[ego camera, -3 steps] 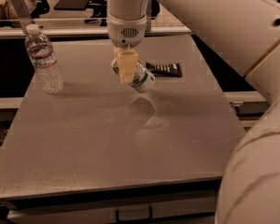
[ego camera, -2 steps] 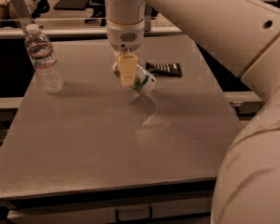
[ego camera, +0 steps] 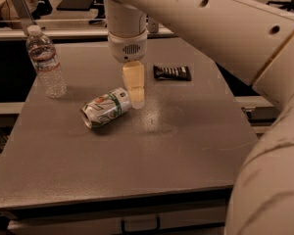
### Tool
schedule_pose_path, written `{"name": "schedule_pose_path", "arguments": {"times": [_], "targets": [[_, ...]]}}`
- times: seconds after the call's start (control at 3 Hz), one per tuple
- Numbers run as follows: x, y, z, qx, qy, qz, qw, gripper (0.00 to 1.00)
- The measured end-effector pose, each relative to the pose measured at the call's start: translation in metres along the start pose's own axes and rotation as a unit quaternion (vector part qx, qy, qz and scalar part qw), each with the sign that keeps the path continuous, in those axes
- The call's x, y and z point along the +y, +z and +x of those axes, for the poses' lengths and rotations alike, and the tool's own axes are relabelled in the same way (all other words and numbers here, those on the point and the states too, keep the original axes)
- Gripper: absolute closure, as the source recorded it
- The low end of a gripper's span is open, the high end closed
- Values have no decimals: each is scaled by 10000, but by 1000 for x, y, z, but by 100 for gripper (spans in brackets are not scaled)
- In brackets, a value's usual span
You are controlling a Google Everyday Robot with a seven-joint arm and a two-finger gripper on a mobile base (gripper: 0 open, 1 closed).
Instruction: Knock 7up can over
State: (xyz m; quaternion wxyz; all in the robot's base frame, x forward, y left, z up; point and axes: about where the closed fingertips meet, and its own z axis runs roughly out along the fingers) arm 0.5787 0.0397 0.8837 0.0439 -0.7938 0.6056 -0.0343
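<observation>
The 7up can (ego camera: 105, 107) lies on its side on the grey table (ego camera: 137, 160), left of centre, its silver top pointing to the front left. It is white-silver with green lettering and a green band at its base. My gripper (ego camera: 136, 102) hangs straight down from the white wrist, its cream fingers (ego camera: 134, 84) just right of the can's base end, close to it or touching it. Nothing is in the gripper.
A clear plastic water bottle (ego camera: 46, 62) stands upright at the table's far left. A flat dark snack bar wrapper (ego camera: 172, 73) lies behind and to the right of the gripper. My white arm fills the upper right and right side of the view.
The can was tilted at the gripper's right side behind the fingers; now it lies flat on its side, to the left of the gripper and nearer the front.
</observation>
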Motion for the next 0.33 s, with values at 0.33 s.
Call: {"name": "schedule_pose_path", "arguments": {"times": [0.33], "targets": [[0, 0, 0, 0, 0, 0, 10000, 0]]}}
